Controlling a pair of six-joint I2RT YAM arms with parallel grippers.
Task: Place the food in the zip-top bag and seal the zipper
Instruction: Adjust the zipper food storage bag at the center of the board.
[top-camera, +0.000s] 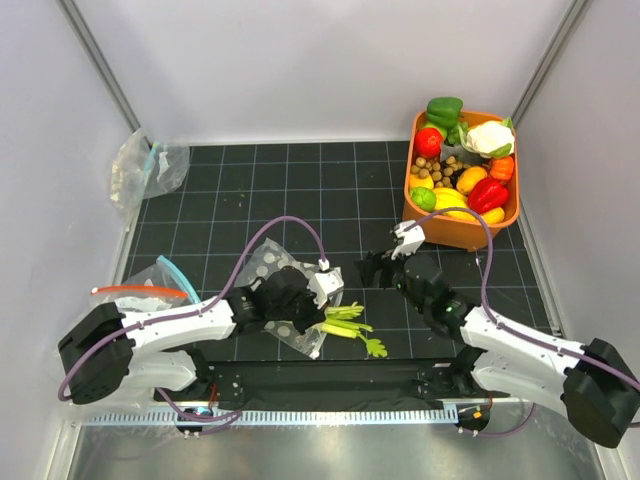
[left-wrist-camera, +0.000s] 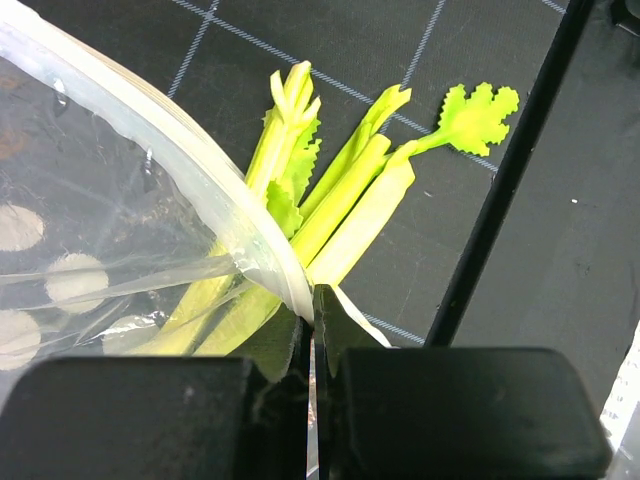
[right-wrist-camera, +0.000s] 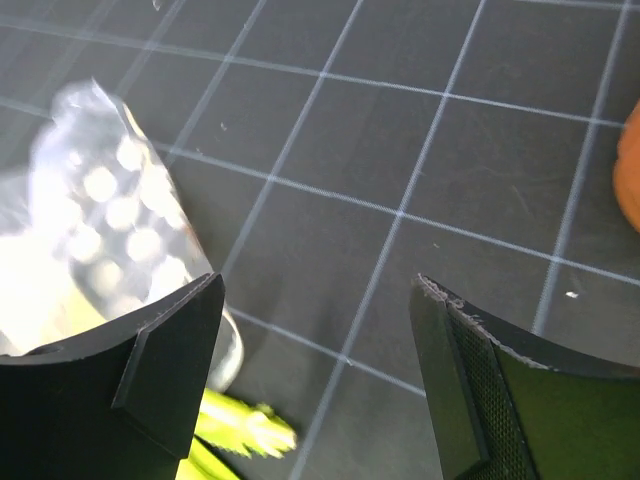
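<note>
The dotted zip-top bag (top-camera: 272, 272) lies on the mat with my left gripper (top-camera: 300, 300) shut on its mouth edge. In the left wrist view the jaws (left-wrist-camera: 315, 300) pinch the pale zipper (left-wrist-camera: 180, 150) strip. The celery (left-wrist-camera: 350, 210) lies partly inside the bag (left-wrist-camera: 80, 230), and its leafy ends stick out onto the mat (top-camera: 350, 325). My right gripper (top-camera: 383, 268) hovers open to the right of the bag with nothing between its fingers (right-wrist-camera: 318, 290). The bag (right-wrist-camera: 110, 210) and a celery tip (right-wrist-camera: 245, 425) show at its left. Two red toy vegetables (top-camera: 428, 142) (top-camera: 487, 193) sit in the orange bin.
An orange bin (top-camera: 445, 232) of mixed toy produce stands at the back right. A clear bag with a teal strip (top-camera: 150, 165) lies at the back left. Another bag with a red-orange strip (top-camera: 140, 290) lies by the left arm. Grey walls close in both sides.
</note>
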